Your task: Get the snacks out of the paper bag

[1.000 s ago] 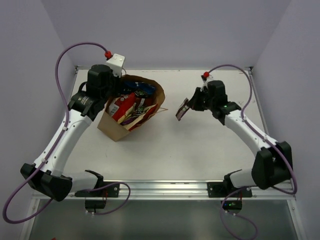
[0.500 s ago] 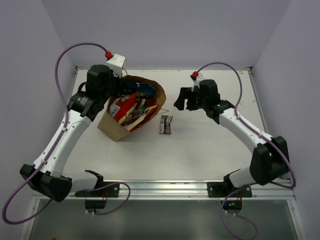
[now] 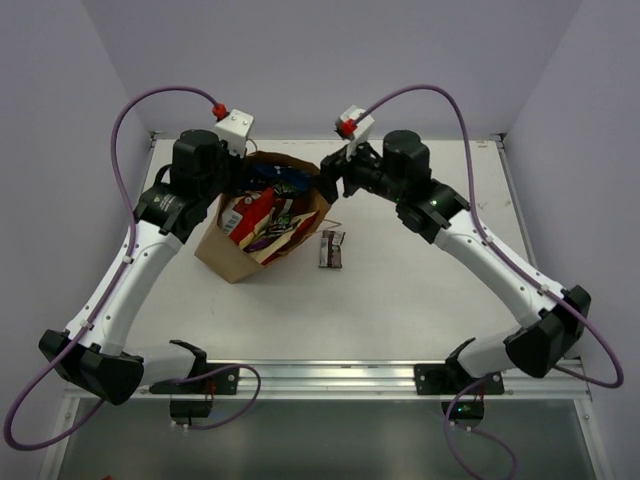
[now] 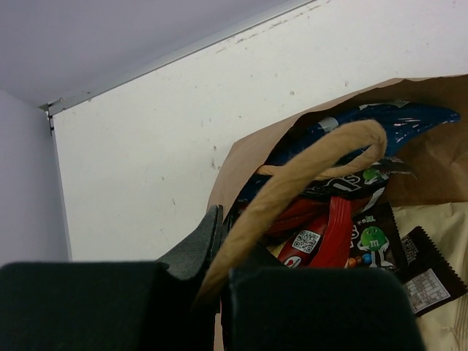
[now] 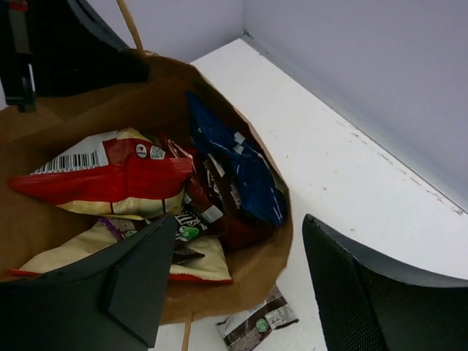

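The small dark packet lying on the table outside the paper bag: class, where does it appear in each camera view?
Top external: the dark packet lies near the centre, just right of the paper bag.
Left wrist: not in it.
Right wrist: at the bottom edge, below the bag's rim.
Shared landmark: the paper bag.

The right gripper [image 5: 240,223] is hanging with fingers spread wide over the mouth of the paper bag [image 5: 73,117], which is holding a red-and-white chip bag [image 5: 110,179], a blue packet [image 5: 234,164] and dark candy wrappers [image 5: 212,197]. A small brown candy packet [image 5: 257,325] is lying on the white table [image 5: 344,175] just beside the bag's rim.
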You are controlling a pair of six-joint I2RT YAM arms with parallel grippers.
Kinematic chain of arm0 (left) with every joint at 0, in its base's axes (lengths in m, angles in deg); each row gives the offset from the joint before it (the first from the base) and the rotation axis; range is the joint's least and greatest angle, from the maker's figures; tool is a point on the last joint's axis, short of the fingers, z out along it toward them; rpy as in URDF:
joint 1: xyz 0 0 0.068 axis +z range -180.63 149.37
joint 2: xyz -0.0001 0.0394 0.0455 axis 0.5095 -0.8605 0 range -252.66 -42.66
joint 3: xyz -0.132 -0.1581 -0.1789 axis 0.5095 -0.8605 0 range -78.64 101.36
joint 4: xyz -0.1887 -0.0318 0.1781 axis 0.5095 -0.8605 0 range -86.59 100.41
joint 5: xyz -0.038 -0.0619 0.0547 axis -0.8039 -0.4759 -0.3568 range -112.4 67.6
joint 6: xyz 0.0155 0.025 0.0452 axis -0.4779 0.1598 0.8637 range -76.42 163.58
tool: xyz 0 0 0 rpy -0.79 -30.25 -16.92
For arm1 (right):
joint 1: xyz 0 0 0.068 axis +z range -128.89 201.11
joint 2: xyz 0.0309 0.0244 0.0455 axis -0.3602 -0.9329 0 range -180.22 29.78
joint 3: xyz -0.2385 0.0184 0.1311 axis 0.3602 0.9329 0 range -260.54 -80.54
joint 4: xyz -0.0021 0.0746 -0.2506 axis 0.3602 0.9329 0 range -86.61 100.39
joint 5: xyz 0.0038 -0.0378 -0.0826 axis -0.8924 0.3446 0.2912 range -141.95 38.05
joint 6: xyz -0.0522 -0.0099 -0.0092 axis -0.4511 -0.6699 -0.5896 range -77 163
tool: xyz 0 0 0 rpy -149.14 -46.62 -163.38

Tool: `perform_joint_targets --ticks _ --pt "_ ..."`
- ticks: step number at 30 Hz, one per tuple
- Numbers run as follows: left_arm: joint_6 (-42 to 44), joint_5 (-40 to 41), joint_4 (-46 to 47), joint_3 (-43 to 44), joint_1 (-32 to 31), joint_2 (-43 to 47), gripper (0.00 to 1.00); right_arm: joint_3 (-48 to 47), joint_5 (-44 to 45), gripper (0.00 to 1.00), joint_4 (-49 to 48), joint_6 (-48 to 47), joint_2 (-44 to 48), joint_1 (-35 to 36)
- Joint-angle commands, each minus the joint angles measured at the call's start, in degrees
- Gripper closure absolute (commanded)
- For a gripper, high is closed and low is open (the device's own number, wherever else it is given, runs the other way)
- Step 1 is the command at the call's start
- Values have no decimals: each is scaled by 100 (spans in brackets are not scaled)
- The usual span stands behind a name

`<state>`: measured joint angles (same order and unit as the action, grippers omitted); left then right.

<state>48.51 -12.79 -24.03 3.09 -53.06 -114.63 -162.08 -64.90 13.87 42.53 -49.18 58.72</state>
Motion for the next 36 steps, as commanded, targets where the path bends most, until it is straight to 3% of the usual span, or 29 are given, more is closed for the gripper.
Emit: perform_joint_targets --ticks 1,15,19,20,23,31,36 --pt "201 -266 350 255 55 174 100 -519 -296 28 366 -533 -707 247" --pt "289 -337 315 334 55 77 100 -1241 -357 39 121 -568 -2193 362" --pt "298 -293 332 334 55 77 100 -1347 -349 56 7 -498 -2335 362" --pt "307 -275 358 326 55 77 100 -1339 -340 73 -11 -472 -2291 370" --pt "298 -117 464 317 55 69 100 -1347 -305 100 -46 -463 -2116 379" --pt "640 409 1052 185 81 7 100 -1225 81 100 419 -305 -519 344" --pt "1045 648 1650 264 204 -309 100 -873 609 100 779 388 494 -68"
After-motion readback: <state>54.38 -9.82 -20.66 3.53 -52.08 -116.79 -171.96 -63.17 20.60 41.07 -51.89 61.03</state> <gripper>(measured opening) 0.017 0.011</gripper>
